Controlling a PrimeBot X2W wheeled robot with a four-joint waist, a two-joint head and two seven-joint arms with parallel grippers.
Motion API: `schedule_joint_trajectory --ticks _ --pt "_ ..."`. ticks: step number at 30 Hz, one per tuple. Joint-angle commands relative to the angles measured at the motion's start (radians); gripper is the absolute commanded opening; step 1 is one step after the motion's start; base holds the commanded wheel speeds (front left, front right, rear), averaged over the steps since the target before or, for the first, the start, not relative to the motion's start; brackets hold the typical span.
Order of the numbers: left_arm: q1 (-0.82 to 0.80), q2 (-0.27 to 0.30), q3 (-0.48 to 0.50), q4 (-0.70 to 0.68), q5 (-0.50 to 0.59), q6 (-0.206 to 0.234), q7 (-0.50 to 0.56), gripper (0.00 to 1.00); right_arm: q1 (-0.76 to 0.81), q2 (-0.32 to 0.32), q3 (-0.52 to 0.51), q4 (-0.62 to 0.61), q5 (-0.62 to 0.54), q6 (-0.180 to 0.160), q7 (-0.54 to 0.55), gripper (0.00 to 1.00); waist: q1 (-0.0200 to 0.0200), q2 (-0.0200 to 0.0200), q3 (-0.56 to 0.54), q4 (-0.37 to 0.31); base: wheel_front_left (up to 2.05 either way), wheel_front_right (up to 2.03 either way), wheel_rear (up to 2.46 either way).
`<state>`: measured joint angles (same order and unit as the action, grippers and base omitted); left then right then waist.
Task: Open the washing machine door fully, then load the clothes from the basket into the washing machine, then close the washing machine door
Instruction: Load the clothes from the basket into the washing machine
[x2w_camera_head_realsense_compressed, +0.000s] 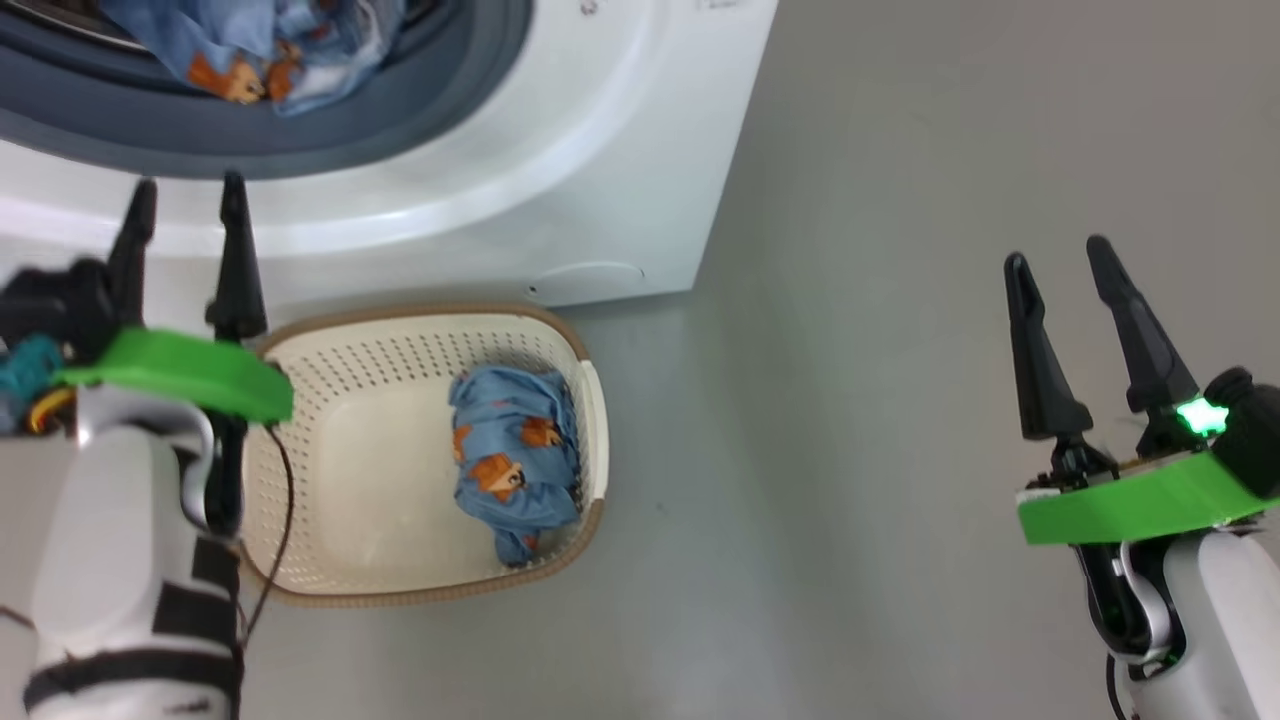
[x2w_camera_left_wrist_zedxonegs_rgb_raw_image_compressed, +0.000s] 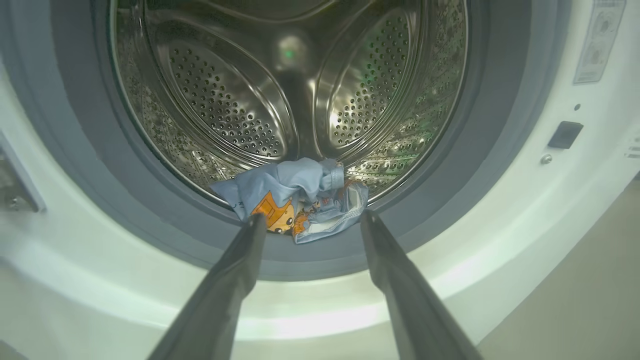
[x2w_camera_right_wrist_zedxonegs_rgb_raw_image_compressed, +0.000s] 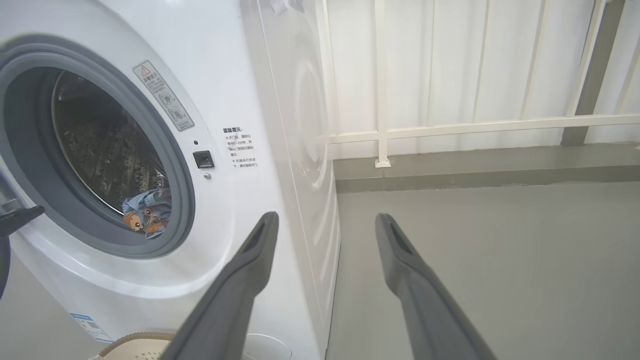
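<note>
White sheet metal fills the top of my head view: the washing machine, its mouth uncovered, with a grey rubber gasket ringing the steel drum. Pale grey floor runs off to its right. On that floor, just in front of the machine's lower front panel, sits the basket, cream perforated plastic with a brown rim, close beside my left forearm. The clothes are split. One bundle, light blue with orange-brown animals, lies inside the basket against its right wall. The other bundle lies at the bottom lip of the drum, its front edge spilling onto the gasket. My left gripper points at the machine's front just under the gasket, its fingers spread wide and empty. Along my left wrist view, that drum bundle sits just past the two fingertips and between them; I cannot tell whether either tip brushes it. My right gripper hangs over bare floor, well apart from the basket and both bundles, its fingers likewise spread with nothing between them.
</note>
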<state>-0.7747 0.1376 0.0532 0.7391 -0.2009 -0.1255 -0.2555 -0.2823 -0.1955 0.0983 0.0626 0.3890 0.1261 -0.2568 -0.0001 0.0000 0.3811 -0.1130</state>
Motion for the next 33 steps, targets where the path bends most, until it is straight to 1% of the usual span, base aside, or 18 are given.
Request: schedule_joint_trajectory --ticks 1,10,20,24,33 --pt "0.041 0.031 0.028 -0.044 0.012 -0.003 -0.006 1.0 0.03 -0.017 0.015 -0.018 0.016 0.005 -0.005 1.0 0.0001 0.0 -0.052 0.033 0.0 0.0 0.0" --pt "0.239 -0.001 0.059 -0.172 0.033 -0.004 -0.006 1.0 0.109 -0.045 0.005 -0.009 0.017 0.005 -0.005 1.0 0.0001 0.0 -0.15 0.072 0.0 0.0 0.0" --pt "0.447 -0.027 0.094 -0.317 0.035 -0.005 -0.006 1.0 0.182 -0.058 -0.005 -0.007 0.015 0.005 -0.005 1.0 0.0001 0.0 -0.234 0.093 0.0 0.0 0.0" --pt "0.518 -0.035 0.091 -0.363 0.029 -0.005 -0.006 1.0 0.218 -0.064 -0.014 -0.006 0.015 0.005 -0.005 1.0 0.0001 0.0 -0.266 0.101 0.0 0.0 0.0" --pt "0.631 -0.045 0.1 -0.459 0.03 -0.005 -0.006 1.0 0.254 -0.066 -0.027 -0.012 0.013 0.005 -0.005 1.0 0.0001 0.0 -0.285 0.101 0.0 0.0 0.0"
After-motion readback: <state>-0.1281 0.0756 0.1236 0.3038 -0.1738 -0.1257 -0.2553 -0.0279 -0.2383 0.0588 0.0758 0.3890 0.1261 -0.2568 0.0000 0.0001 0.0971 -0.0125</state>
